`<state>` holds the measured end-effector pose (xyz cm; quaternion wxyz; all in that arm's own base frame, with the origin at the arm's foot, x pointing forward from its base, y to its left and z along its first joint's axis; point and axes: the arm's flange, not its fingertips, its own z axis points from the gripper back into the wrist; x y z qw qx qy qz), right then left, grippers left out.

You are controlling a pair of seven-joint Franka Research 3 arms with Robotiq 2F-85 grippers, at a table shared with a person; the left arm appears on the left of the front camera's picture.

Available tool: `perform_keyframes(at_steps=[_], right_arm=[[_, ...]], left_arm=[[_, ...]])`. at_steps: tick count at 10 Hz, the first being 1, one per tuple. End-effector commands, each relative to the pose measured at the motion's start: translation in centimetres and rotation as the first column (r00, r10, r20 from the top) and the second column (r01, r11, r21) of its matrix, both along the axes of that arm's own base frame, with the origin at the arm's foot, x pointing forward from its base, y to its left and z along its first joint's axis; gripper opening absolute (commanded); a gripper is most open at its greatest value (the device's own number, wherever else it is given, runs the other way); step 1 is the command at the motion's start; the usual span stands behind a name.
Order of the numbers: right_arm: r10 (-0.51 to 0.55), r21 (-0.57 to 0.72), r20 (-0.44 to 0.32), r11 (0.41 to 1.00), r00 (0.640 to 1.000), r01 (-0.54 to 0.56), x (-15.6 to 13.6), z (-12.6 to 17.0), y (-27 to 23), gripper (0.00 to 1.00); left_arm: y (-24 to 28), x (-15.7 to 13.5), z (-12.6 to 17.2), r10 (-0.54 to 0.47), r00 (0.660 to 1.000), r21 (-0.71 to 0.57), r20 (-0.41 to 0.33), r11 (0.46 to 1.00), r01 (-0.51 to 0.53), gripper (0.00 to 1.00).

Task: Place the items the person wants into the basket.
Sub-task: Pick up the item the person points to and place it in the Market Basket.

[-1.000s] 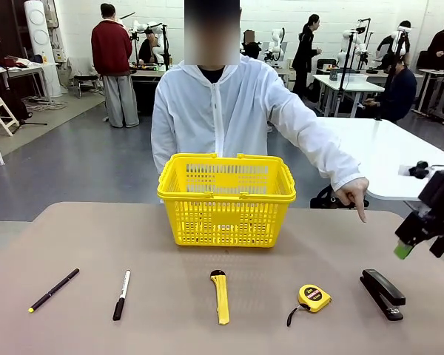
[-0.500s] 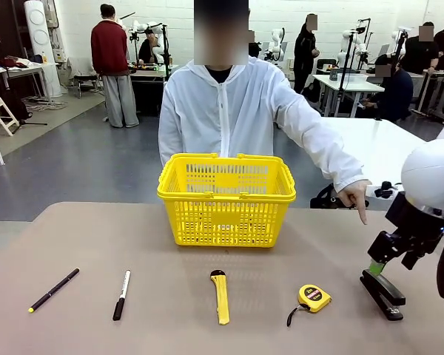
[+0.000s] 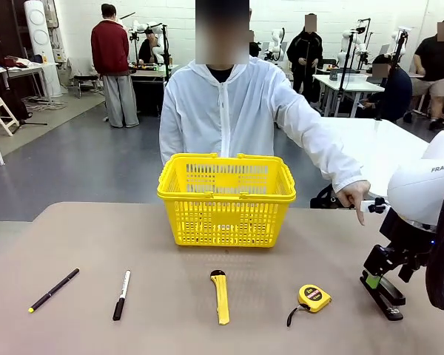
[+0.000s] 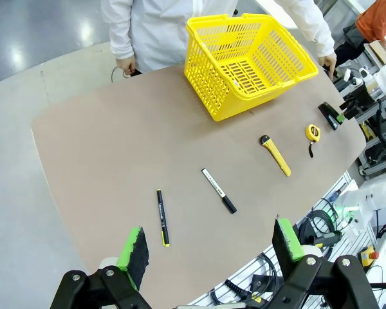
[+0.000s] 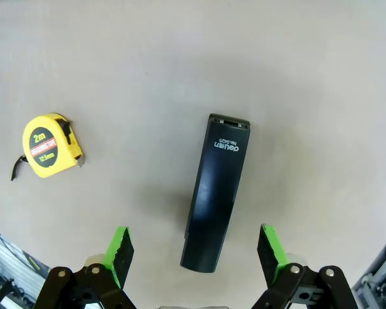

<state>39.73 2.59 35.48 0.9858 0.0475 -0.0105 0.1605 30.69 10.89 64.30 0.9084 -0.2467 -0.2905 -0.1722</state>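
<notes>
Reach step; right hand released, hovering over stapler at tabletop's right end, where person points; next: lower, clench across its body, carry to basket mid-tabletop.

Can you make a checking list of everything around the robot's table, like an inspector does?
Surface: flat tan table, nothing spilled.
Job's things: yellow lattice plastic basket upright, far middle; thin black pen with yellow end, yellow utility knife, black stapler lying flat; person's hand points towards the stapler.
Clutter: white-and-black marker, round yellow tape measure, in the same row.
Grippers: left gripper open, high over table; right gripper open, straddling the stapler.
Cables: black cables by the table's edge.
Surroundings: people and white tables behind.
</notes>
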Motion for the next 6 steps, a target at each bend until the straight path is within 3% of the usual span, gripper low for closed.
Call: perform_keyframes(at_steps=[1, 6], right_arm=[[-0.006, -0.031, -0.004, 0.999, 1.000, 0.006, 0.5, -1.0, -0.7, 1.00], [-0.013, -0.044, -0.056, 0.999, 0.998, 0.011, 0.8, -2.5, -1.0, 1.00]], left_arm=[[0.0, -0.1, 0.1, -0.007, 1.000, -0.005, 0.001, 1.000, 0.007, 1.00], [0.0, -0.1, 0.1, -0.007, 1.000, -0.005, 0.001, 1.000, 0.007, 1.00]])
